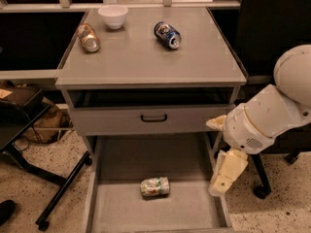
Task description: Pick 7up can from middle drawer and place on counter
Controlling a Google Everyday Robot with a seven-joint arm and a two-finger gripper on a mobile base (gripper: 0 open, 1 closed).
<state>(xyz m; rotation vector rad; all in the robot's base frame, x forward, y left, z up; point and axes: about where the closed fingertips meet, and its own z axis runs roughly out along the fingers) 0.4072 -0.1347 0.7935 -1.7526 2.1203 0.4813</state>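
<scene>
The 7up can [155, 186], pale with green print, lies on its side on the floor of the pulled-out middle drawer [121, 217], near its middle. The counter [146, 62] is the flat grey top of the cabinet above. My gripper [225, 171] hangs from the white arm at the right, just outside and above the drawer's right wall. It is to the right of the can, higher than it, and holds nothing that I can see.
A dark blue can [167, 34], a copper-brown can [88, 37] and a white bowl [113, 16] sit at the back of the counter. The upper drawer front with a black handle [154, 117] stands slightly open. Black chair legs stand at the left [58, 188] and right [260, 186].
</scene>
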